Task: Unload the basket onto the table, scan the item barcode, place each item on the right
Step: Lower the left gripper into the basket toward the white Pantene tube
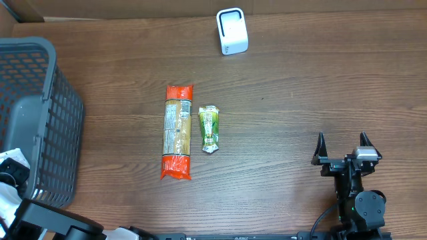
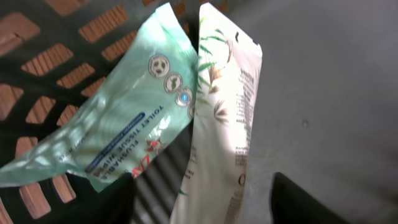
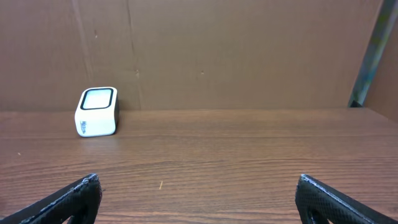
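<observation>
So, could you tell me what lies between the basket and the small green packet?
Only the long orange-ended packet, flat on the table; the overhead view shows it.

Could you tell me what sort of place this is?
Probably a mock shop checkout: a white barcode scanner stands on the wooden table, an orange packet and a green packet lie mid-table, and a grey basket holds more packets.

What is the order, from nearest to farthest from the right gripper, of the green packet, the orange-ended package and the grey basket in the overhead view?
1. The green packet, near the table's middle, lies nearest to the right gripper.
2. The orange-ended package, just beyond the packet, on its left.
3. The grey basket, at the far left edge.
</observation>
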Tool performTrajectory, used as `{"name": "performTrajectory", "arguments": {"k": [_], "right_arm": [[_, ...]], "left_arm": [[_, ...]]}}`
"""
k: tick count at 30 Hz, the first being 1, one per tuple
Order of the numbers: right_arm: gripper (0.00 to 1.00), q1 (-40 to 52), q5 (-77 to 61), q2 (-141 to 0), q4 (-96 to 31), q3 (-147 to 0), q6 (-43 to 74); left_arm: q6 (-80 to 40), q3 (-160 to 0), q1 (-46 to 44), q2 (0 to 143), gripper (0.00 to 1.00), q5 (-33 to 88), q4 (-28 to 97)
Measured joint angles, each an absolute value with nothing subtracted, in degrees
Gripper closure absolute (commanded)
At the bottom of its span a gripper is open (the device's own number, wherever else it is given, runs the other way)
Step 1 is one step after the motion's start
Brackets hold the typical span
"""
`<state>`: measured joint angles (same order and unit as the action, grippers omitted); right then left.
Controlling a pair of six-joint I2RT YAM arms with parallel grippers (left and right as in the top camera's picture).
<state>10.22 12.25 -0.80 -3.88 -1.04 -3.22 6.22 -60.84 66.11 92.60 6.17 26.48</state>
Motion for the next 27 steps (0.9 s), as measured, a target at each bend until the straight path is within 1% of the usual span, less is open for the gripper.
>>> {"name": "performTrajectory", "arguments": {"k": [4, 7, 9, 11, 12, 14, 15, 17, 20, 21, 24, 25, 27], "right_arm": [[0.00, 10.2, 12.3, -0.8, -3.9, -1.1, -3.2], [0.00, 10.2, 12.2, -0.8, -3.7, -1.1, -3.2], [0.00, 10.2, 12.3, -0.9, -3.7, -1.1, -3.2], [0.00, 10.2, 12.3, -0.7, -3.9, -1.1, -3.2], [0.00, 10.2, 12.2, -0.7, -4.0, -1.1, -3.2], [0.00, 10.2, 12.3, -0.7, -3.9, -1.1, -3.3], [0.00, 10.2, 12.2, -0.7, -3.9, -1.1, -3.2], [0.00, 10.2, 12.3, -0.7, -3.9, -1.1, -3.2], [0.00, 10.2, 12.3, -0.7, -3.9, -1.1, -3.2], [0.00, 10.2, 12.3, -0.7, -3.9, -1.1, -3.2], [0.00, 10.2, 12.3, -0.7, -3.9, -1.1, -3.2], [0.00, 10.2, 12.3, -0.7, -3.9, -1.1, -3.2], [0.00, 10.2, 12.2, -0.7, -3.9, -1.1, -3.2]], "left_arm": [[6.2, -61.4, 66.1, 93.6, 0.35, 6.0, 25.3], [6.0, -60.4, 65.8, 98.1, 0.35, 6.2, 24.4], [6.3, -59.2, 65.7, 102.2, 0.38, 5.5, 23.7], [5.9, -60.0, 65.7, 102.4, 0.40, 5.7, 23.7], [5.9, -60.1, 65.7, 102.8, 0.46, 5.1, 23.3], [5.9, -60.1, 65.7, 102.9, 0.50, 4.9, 23.2], [5.8, -60.1, 65.6, 102.9, 0.56, 4.8, 23.0], [5.7, -60.1, 65.6, 102.9, 0.58, 4.7, 22.9], [5.5, -60.1, 65.2, 103.0, 0.67, 4.4, 22.6], [5.4, -60.1, 65.2, 103.0, 0.75, 4.3, 22.6], [4.9, -60.2, 64.9, 103.0, 0.92, 4.5, 22.7], [4.6, -60.2, 64.9, 103.0, 0.96, 4.4, 22.8], [4.4, -60.7, 64.8, 103.1, 0.96, 4.5, 23.6]]}}
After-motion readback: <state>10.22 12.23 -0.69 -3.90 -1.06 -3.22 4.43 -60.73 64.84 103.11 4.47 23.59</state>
